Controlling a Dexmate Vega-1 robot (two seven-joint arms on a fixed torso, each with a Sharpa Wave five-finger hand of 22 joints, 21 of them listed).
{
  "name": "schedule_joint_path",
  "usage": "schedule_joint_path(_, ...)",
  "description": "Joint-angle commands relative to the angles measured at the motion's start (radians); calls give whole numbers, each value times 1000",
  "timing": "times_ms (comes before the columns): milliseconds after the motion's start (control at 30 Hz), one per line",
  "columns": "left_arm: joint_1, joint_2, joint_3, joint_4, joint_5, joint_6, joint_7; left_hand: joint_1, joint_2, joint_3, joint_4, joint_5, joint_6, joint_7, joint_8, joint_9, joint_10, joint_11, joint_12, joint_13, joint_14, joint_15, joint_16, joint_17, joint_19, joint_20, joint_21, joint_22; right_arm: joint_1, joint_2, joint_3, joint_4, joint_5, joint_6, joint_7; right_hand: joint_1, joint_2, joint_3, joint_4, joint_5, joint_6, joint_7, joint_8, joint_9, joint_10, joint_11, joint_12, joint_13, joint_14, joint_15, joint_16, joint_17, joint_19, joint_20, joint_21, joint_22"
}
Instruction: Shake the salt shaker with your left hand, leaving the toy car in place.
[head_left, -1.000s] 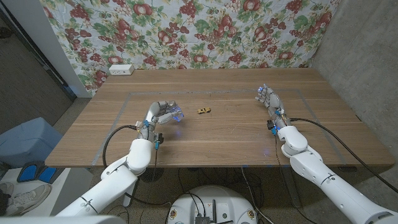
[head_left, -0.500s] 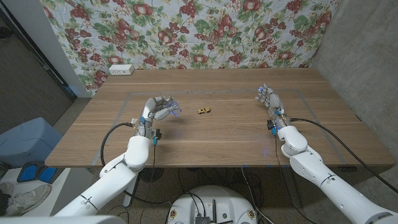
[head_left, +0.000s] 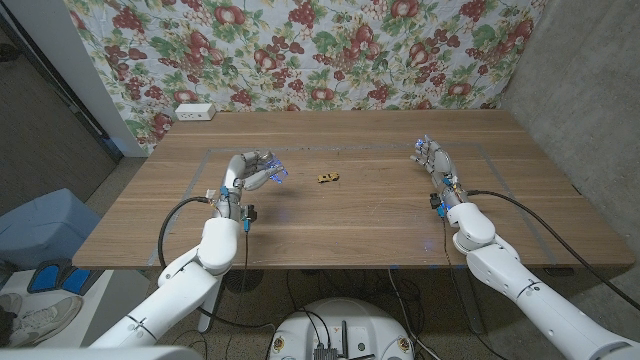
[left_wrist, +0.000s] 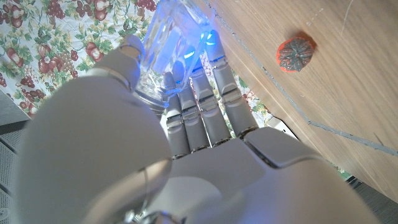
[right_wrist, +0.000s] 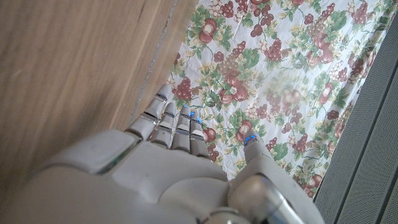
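My left hand (head_left: 250, 173) is raised over the left part of the table and grips a clear glass salt shaker (head_left: 278, 176), which glows blue from the fingertip lights. The left wrist view shows the shaker (left_wrist: 166, 46) wrapped by my left hand (left_wrist: 186, 134), thumb on one side, fingers on the other. A small yellow-brown toy car (head_left: 327, 178) sits on the table to the right of the shaker, and in the left wrist view a red-orange object with a grey-green top lies apart from the hand. My right hand (head_left: 433, 160) waits at the right side with fingers straight, holding nothing; the right wrist view shows that hand (right_wrist: 180, 162).
A taped rectangle (head_left: 380, 152) marks the wooden table top. A white box (head_left: 194, 112) sits at the far left corner. Floral cloth (head_left: 330, 50) hangs behind the table. A blue bin (head_left: 45, 225) stands on the floor at the left.
My left hand has lifted and moved back and slightly left with the shaker. The toy car and my right hand have stayed where they were.
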Motion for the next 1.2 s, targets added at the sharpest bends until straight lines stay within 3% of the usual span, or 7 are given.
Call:
schedule_joint_path(33,19,-32,-19,-9,-8,-17,21,196,204,27,1,3,102,-38,-1,4,57,-56,-1,3,122,-189,-6,5,161,-220,27,49,1,-5,2,5,17,-9,16,-2,-1,-3,-3,1,8,-1,1,2,6,1,-2,2,6,2,4,3,6,-2,-8,2)
schedule_joint_path(400,24,-71,-32,10,6,-91,59,198,205,24,1,3,103,-37,-5,4,58,-57,-5,4,125,-189,-8,5,156,-220,36,50,13,-6,1,18,22,-13,27,-3,-1,-3,-4,1,8,-1,1,2,5,2,-3,2,7,4,3,2,8,-2,-13,2)
schedule_joint_path(967,-4,-193,-38,107,156,-331,206,199,205,20,2,3,105,-41,-10,4,58,-61,-10,4,123,-189,-12,4,149,-222,47,52,47,4,-9,56,21,-13,40,-4,-1,-4,-4,1,8,-1,0,2,6,1,-3,2,6,1,3,0,11,-2,-22,2)
schedule_joint_path(1200,-10,-212,-44,111,185,-347,203,199,206,18,3,3,107,-42,-12,4,58,-66,-12,4,124,-189,-13,4,146,-223,53,52,54,8,-9,69,24,-8,43,-5,-1,-4,-4,1,7,0,0,2,4,-1,-4,2,6,2,3,-1,12,-2,-25,2)
